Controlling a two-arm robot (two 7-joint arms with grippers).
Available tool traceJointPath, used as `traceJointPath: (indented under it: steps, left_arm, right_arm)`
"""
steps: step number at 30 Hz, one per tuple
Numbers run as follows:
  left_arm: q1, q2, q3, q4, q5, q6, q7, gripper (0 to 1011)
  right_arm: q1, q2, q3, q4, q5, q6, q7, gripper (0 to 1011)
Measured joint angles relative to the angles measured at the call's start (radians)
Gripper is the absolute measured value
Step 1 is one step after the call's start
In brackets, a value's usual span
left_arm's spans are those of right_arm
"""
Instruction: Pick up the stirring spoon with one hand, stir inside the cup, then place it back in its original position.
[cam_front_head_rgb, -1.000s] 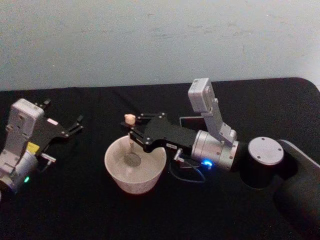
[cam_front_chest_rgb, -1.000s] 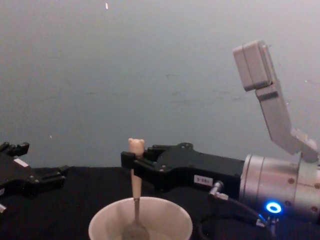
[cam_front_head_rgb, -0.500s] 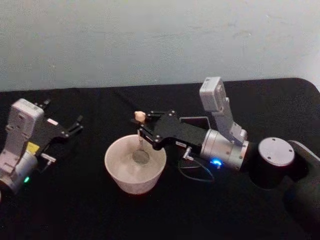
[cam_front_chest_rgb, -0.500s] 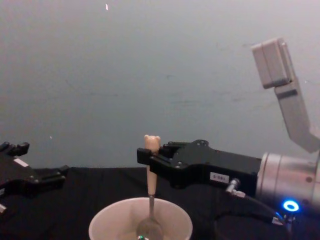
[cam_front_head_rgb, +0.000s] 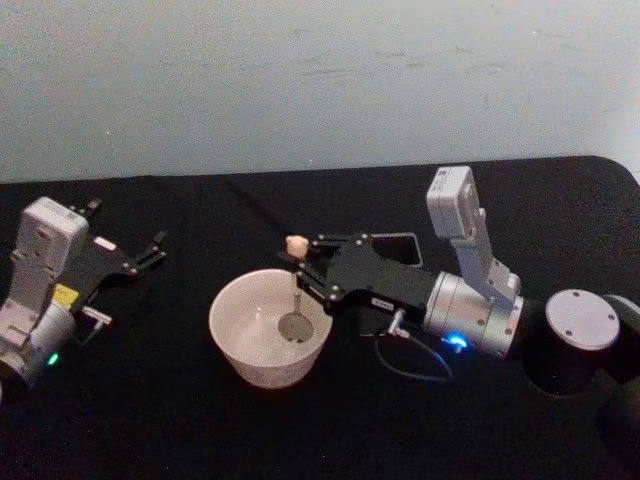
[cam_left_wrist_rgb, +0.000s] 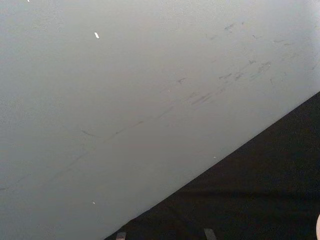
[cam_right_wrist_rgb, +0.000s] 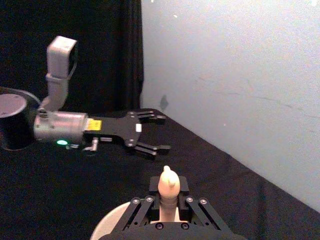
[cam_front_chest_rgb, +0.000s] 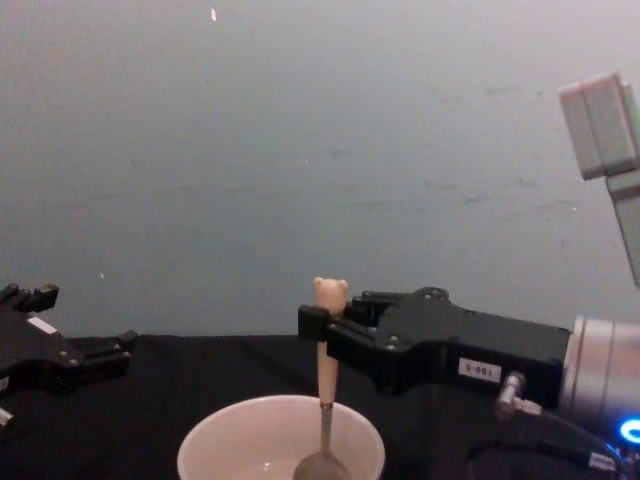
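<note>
As right claw (cam_front_chest_rgb: 322, 325) holds stirring spoon (cam_front_chest_rgb: 326, 375) in cup (cam_front_chest_rgb: 225, 428), left claw (cam_right_wrist_rgb: 162, 133) parked

Head view high, looking down; chest view low, level, closer (both share cup (cam_front_head_rgb: 262, 366)).

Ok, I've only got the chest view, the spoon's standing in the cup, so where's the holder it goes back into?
Observer: The holder stands on the table just behind the right pincer, which grips the stirring spoon; it is right of the cup and apart from it.
Operator: And is the left arm carrying anything?
Observer: No, the left pincer is open, nothing between its fingers, parked far left of the cup.
</note>
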Motion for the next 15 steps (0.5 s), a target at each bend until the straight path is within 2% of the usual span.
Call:
traceJointPath:
  steps: [8,15]
  left_arm:
    - [0.000,0.000,0.000,0.000,0.000,0.000,0.000,1001]
    - [0.000,0.000,0.000,0.000,0.000,0.000,0.000,1001]
  right_arm:
    - [-0.031,0.016,-0.026,-0.054,0.012,0.005,0.029,188]
    - [-0.013,-0.010,-0.055,-0.034,0.002,0.003,0.034,188]
